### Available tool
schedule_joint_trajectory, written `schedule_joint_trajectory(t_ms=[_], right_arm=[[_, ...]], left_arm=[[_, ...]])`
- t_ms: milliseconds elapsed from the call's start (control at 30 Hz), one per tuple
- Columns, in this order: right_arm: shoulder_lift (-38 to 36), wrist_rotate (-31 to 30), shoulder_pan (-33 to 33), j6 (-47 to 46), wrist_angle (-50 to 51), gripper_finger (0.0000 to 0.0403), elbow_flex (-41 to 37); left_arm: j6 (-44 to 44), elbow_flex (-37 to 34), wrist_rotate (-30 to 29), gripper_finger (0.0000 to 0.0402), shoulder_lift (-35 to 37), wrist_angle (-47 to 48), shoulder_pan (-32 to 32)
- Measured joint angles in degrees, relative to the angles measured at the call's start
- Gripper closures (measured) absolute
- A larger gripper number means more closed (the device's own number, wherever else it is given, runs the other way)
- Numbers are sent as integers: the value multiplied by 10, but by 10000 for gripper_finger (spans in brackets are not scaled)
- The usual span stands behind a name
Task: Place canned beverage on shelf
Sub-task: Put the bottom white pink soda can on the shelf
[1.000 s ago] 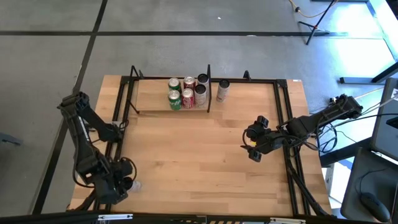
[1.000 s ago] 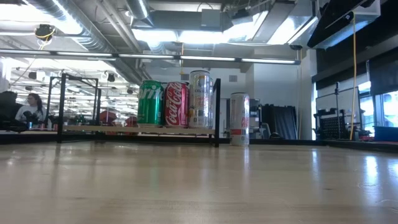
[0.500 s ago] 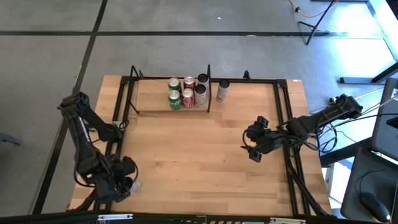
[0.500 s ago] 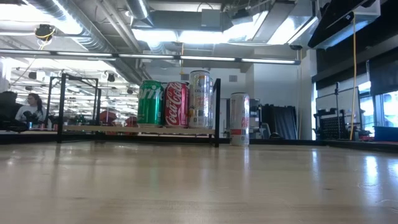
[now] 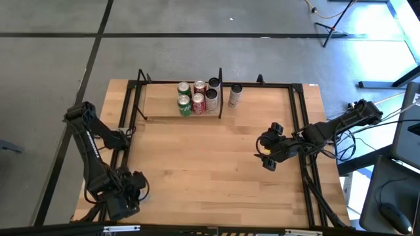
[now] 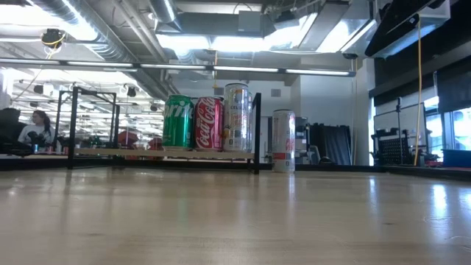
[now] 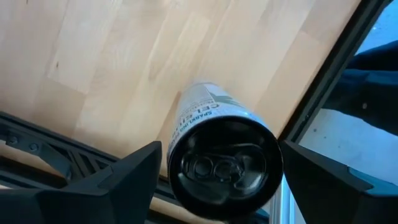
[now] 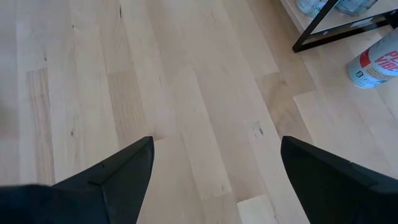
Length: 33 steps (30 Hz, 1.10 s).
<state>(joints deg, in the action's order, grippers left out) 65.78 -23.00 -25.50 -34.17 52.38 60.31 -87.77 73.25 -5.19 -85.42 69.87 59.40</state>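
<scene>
White slim can [image 7: 214,134] stands at the table's 7 o'clock corner, between the wide-spread fingers of the left gripper [image 7: 217,180], which do not visibly press its sides. Well away at 12 o'clock, the shelf [image 5: 161,99] holds two Sprite cans [image 6: 177,122], two Coca-Cola cans [image 6: 209,124] and two tall silver cans [image 6: 237,118], with another slim white can [image 5: 235,96] just outside its black post [image 6: 257,132]. At 3 o'clock the right gripper [image 5: 268,145] hovers over bare wood, fingers wide and empty.
</scene>
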Motion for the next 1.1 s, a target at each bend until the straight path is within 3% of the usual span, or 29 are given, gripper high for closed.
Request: schedule_joint_trajectory(t_ms=[467, 567, 733, 1100], right_arm=[[0, -5, 0, 4, 0, 66, 0], [0, -4, 0, 4, 0, 66, 0], [0, -5, 0, 15, 0, 66, 0], [0, 5, 0, -3, -35, 66, 0]], left_arm=[[9, 0, 7, 88, -51, -3, -7], [5, 0, 7, 109, -52, -5, -24], [34, 0, 12, 179, -51, -5, -46], [122, 16, 26, 183, -2, 10, -124]])
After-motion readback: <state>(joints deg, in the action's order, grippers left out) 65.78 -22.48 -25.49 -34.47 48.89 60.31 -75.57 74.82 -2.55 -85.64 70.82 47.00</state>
